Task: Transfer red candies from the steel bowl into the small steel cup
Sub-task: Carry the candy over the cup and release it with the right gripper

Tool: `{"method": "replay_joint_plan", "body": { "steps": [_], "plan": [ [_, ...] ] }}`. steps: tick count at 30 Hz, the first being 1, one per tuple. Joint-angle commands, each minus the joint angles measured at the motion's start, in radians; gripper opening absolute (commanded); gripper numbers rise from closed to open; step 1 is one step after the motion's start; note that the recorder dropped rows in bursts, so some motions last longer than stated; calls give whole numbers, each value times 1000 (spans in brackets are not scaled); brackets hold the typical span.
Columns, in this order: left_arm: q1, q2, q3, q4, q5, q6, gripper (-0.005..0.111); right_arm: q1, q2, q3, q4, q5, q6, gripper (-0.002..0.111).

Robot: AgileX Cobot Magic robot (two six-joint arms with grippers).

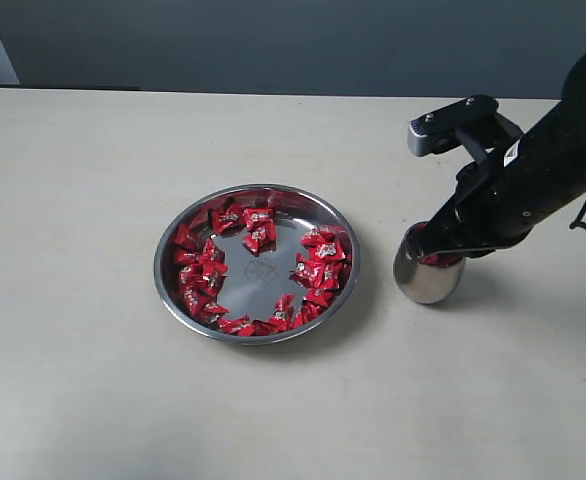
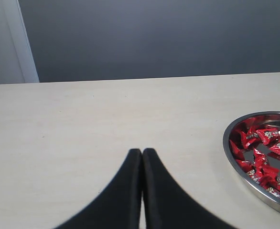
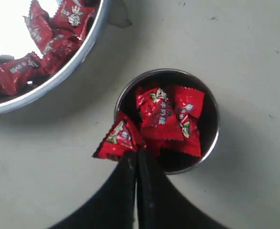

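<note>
Tabletop (image 1: 73,200): pale, matte. The steel bowl (image 1: 273,262) sits about midway between the left and right edges, nearer the near edge than the far one. The red candies (image 1: 318,262) lie in a ring round the bowl's wall; the stamped centre is bare.

The small steel cup (image 1: 428,278) stands upright just beside the bowl, toward the right edge, not touching it. Right wrist view: several wrapped candies (image 3: 166,117) are inside the cup.

The right arm (image 1: 533,170) reaches down over the cup. Right jaws: closed on one red candy (image 3: 120,138), pinched by its wrapper. It hangs across the cup's rim (image 3: 215,129) on the bowl side. Contact with the rim: cannot tell.

Left jaws: closed, tips together, nothing held. They sit high over bare tabletop toward the left edge, with the bowl's rim (image 2: 235,162) off to one side.
</note>
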Motion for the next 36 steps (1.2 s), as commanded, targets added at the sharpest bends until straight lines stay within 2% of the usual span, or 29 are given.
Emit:
{"method": "replay_joint_plan", "body": {
  "steps": [1,15,17,21,23,34,36],
  "plan": [
    [-6,-5,2,1,-4,-2,0,-5,45,6,-13,-63,5,-1],
    [-6,-5,2,1,-4,-2,0,-5,50,4,-82,-73,10,-1],
    [-6,-5,2,1,-4,-2,0,-5,50,4,-84,-73,10,4],
    [-6,-5,2,1,-4,-2,0,-5,50,4,-89,-73,10,26],
    [-6,-5,2,1,-4,-2,0,-5,50,4,-95,-73,10,32],
    [-6,-5,2,1,-4,-2,0,-5,-23,4,-106,-139,24,33],
    [-6,-5,2,1,-4,-2,0,-5,-52,4,-62,-175,34,33]
  ]
}}
